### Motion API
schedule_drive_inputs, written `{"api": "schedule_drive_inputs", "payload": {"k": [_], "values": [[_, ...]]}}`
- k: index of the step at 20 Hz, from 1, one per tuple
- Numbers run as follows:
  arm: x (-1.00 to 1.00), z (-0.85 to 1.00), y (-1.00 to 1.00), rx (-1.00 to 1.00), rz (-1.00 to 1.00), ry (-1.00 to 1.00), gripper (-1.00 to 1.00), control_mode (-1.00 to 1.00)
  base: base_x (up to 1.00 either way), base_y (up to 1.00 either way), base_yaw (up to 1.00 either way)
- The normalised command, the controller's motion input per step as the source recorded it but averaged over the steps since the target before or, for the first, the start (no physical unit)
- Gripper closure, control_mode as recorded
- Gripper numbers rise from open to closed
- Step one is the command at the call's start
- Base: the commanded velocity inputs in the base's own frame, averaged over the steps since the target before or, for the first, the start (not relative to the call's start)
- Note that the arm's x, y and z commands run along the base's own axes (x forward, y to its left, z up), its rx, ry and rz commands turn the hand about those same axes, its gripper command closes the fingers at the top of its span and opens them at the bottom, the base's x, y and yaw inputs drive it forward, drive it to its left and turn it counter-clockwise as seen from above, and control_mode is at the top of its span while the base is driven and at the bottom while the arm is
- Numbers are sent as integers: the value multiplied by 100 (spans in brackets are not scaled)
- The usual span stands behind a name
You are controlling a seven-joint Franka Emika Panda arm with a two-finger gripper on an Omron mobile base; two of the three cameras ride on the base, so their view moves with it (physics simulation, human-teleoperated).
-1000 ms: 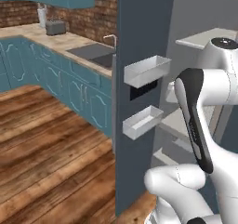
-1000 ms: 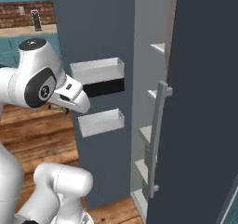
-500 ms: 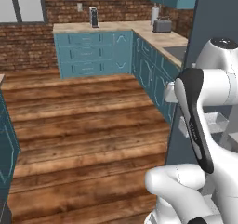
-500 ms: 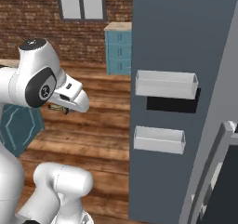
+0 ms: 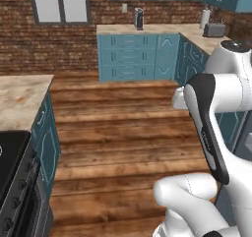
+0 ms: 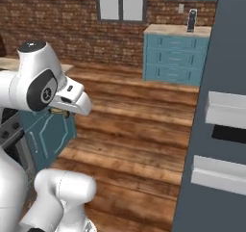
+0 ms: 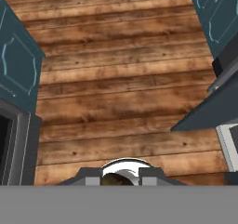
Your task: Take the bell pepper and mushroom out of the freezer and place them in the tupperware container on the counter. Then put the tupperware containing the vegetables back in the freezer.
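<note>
While gripper (image 7: 121,175) hangs over bare plank floor (image 7: 121,88), small brown rounded thing sits between narrowly parted fingertips (image 7: 151,174); likely mushroom (image 7: 114,180), identity unsure. Freezer (image 6: 211,130) door: dark slate slab with two white bins, right of arm. Counter (image 5: 19,96): tan marbled stone over teal cabinets, left. Floor: warm, grainy wood boards.
</note>
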Motion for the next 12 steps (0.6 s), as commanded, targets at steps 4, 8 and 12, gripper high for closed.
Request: {"api": "schedule_drive_inputs", "payload": {"k": [4, 8, 12], "values": [[0, 0, 0, 0, 0, 0, 100, 100, 100, 41, -8], [0, 0, 0, 0, 0, 0, 100, 100, 100, 0, -14], [0, 0, 0, 0, 0, 0, 100, 100, 100, -2, -18]]}}
